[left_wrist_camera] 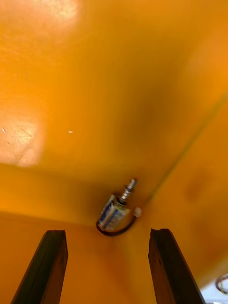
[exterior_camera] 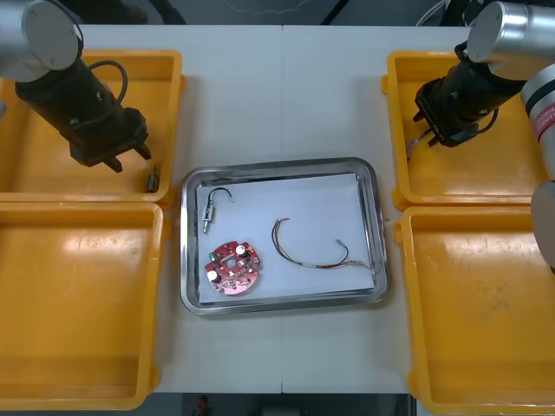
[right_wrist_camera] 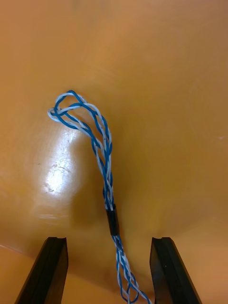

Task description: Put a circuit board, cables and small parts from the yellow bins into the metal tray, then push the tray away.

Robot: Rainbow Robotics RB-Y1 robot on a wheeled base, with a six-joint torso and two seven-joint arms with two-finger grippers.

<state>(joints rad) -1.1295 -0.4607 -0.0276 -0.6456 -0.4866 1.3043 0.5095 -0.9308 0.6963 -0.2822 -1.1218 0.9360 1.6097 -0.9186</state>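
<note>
The metal tray (exterior_camera: 277, 164), white inside, lies at the table's middle. It holds a round red circuit board (exterior_camera: 231, 267), a black cable with a small metal part (exterior_camera: 211, 208) and a red and yellow cable (exterior_camera: 312, 247). My left gripper (exterior_camera: 121, 162) hangs open over the far left yellow bin (exterior_camera: 43, 169). A small metal part (left_wrist_camera: 116, 211) with a short black lead lies in that bin's corner, just ahead of the open left gripper (left_wrist_camera: 108, 237). My right gripper (exterior_camera: 425, 132) is open in the far right yellow bin (exterior_camera: 473, 178). A twisted blue and white cable (right_wrist_camera: 102, 156) runs between its fingers (right_wrist_camera: 47, 270).
The near left yellow bin (exterior_camera: 78, 303) and the near right yellow bin (exterior_camera: 486, 303) flank the tray. Bare table lies beyond the tray's far rim, between the two far bins.
</note>
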